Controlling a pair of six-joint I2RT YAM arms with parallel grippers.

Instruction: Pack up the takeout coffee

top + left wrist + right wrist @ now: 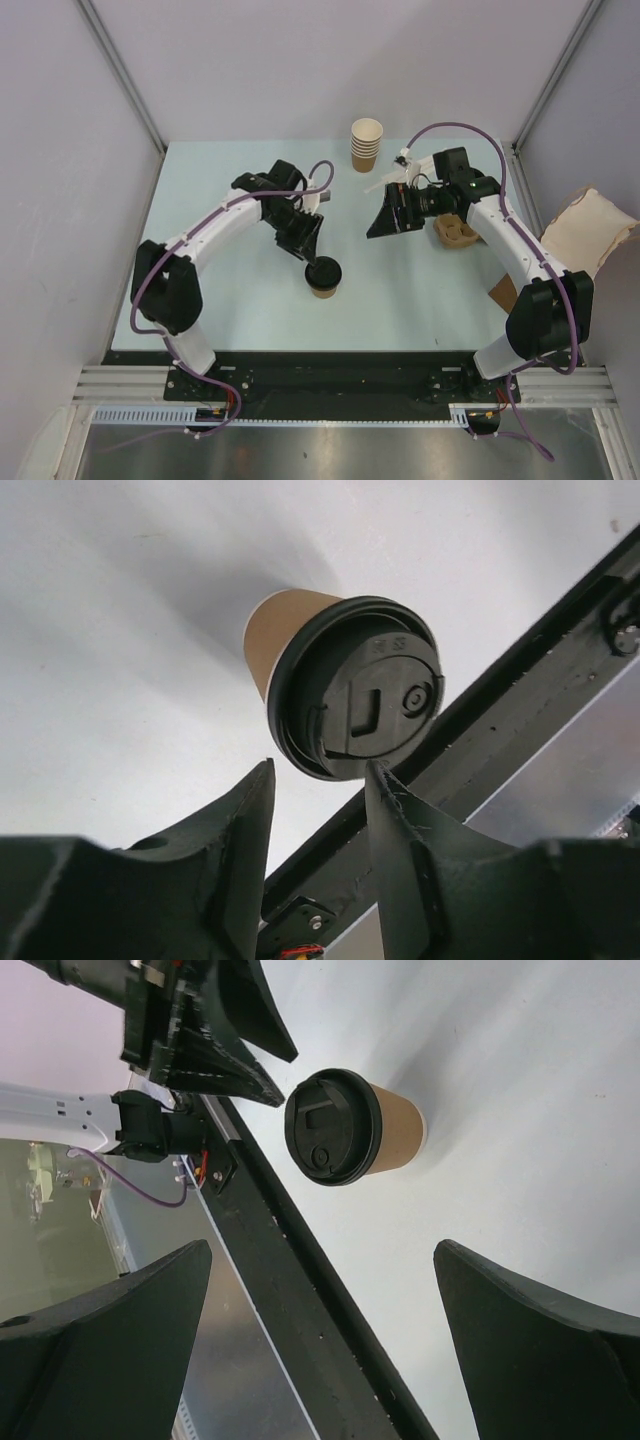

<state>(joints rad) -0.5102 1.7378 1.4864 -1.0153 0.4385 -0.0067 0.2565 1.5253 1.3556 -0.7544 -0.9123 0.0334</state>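
Note:
The takeout coffee (325,276) is a small tan paper cup with a black lid, standing upright on the pale table near the front middle. My left gripper (306,252) hovers just behind and above it, open and empty. In the left wrist view the cup (350,685) lies just beyond the fingertips, not between them, with the gripper (320,780) apart from it. My right gripper (378,224) is wide open and empty, to the right of and behind the cup. The right wrist view shows the cup (350,1128) well ahead of that gripper (322,1250).
A stack of lidless tan cups (366,145) stands at the back middle. A brown moulded-pulp tray (455,235) lies under the right arm. A brown paper bag (590,228) sits off the table's right edge. The black front rail (340,370) borders the table.

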